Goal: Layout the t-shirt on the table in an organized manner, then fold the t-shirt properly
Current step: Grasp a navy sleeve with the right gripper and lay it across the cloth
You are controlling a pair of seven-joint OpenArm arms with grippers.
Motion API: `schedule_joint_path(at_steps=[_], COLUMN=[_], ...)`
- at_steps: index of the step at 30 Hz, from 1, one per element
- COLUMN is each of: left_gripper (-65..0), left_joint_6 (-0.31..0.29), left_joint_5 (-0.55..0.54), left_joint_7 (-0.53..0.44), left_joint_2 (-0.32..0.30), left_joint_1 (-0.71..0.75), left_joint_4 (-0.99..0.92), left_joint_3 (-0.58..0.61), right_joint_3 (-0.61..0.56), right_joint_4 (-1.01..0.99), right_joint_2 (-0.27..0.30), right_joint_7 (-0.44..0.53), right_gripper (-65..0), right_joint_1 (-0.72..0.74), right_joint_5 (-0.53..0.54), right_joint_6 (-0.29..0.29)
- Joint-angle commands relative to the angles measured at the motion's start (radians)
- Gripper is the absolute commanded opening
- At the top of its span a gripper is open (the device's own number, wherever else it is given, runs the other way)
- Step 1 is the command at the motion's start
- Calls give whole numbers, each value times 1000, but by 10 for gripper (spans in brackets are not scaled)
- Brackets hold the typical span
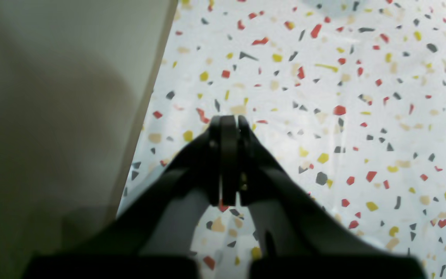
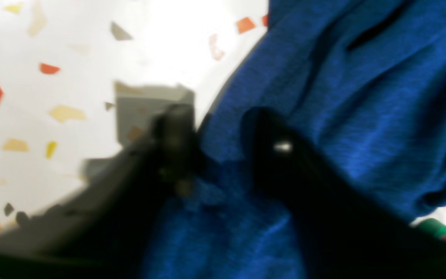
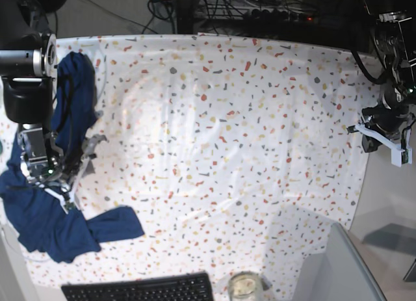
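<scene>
The dark blue t-shirt [image 3: 45, 216] lies crumpled along the left edge of the speckled table [image 3: 214, 138], one part trailing up to the far left corner. My right gripper [image 3: 64, 187] is down in the middle of that heap. In the right wrist view its fingers [image 2: 176, 128] are closing on a bunched fold of the t-shirt [image 2: 343, 97] between them. My left gripper [image 1: 229, 122] is shut with nothing in it and hangs over the bare table [image 1: 323, 97] beside its edge. In the base view the left gripper [image 3: 377, 122] is at the table's right side, far from the shirt.
A black keyboard [image 3: 140, 289] and a glass jar [image 3: 244, 287] sit at the front edge. A grey panel [image 3: 338, 268] stands at the front right corner. Cables and equipment line the back. Beyond the table edge in the left wrist view is beige floor [image 1: 52, 116].
</scene>
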Motion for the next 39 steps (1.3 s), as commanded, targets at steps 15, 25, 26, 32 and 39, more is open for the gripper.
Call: schedule_joint_path(at_steps=[15,25,26,32,39], left_gripper=[-650,-650,-650,-650,-650], left_joint_6=[-1,-1,-1,-1,-1], left_joint_5=[-3,-3,-3,-3,-3], left_joint_7=[-21,-21,-21,-21,-21], left_joint_2=[-21,-21,-21,-22,-24], left_joint_1=[-11,-25,-25,-25,-13], left_joint_4=[17,15,15,15,15], left_joint_3=[-7,-7,-7,-7,-16], right_joint_3=[-26,-407,-435,-516,-141], right_joint_4=[589,867,885,1091,1016], right_joint_2=[-174,-179,-179,-116,-105], right_joint_7=[-252,-340,-353,-507,-502], right_gripper=[-650,-650,-650,-393,-261], right_joint_1=[-296,-569,-583,-594,-373], right_joint_5=[-16,-16,-16,-16,-16], right_joint_6=[194,213,216,217,208])
